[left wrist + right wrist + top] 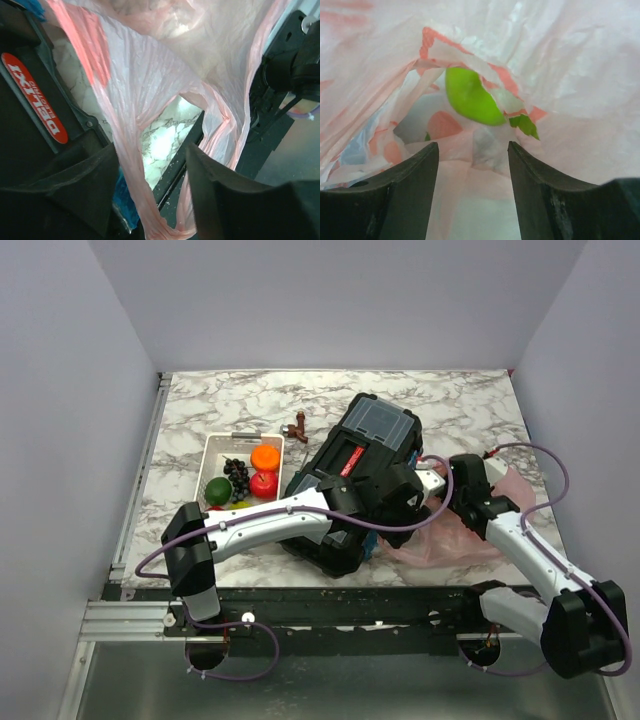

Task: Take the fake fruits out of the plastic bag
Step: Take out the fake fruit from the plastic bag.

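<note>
The pink plastic bag (440, 545) lies crumpled at the table's front right, beside the toolbox. My left gripper (418, 508) reaches over the toolbox to it. In the left wrist view the left gripper (152, 150) is open, and a stretched loop of the bag (165, 75) hangs between the fingers. My right gripper (447, 502) is open over the bag (570, 75), and a green fruit (470, 97) with a leaf shows inside the bag's mouth, just beyond the right gripper (472, 147). An orange (265, 457), red apple (264, 484), green fruit (218, 490) and grapes (237, 478) lie in the tray.
The white tray (215, 445) stands at the left. A black toolbox (365, 465) sits tilted mid-table, close under my left arm; its red label shows in the left wrist view (30, 100). A small brown-red figure (298, 427) stands behind it.
</note>
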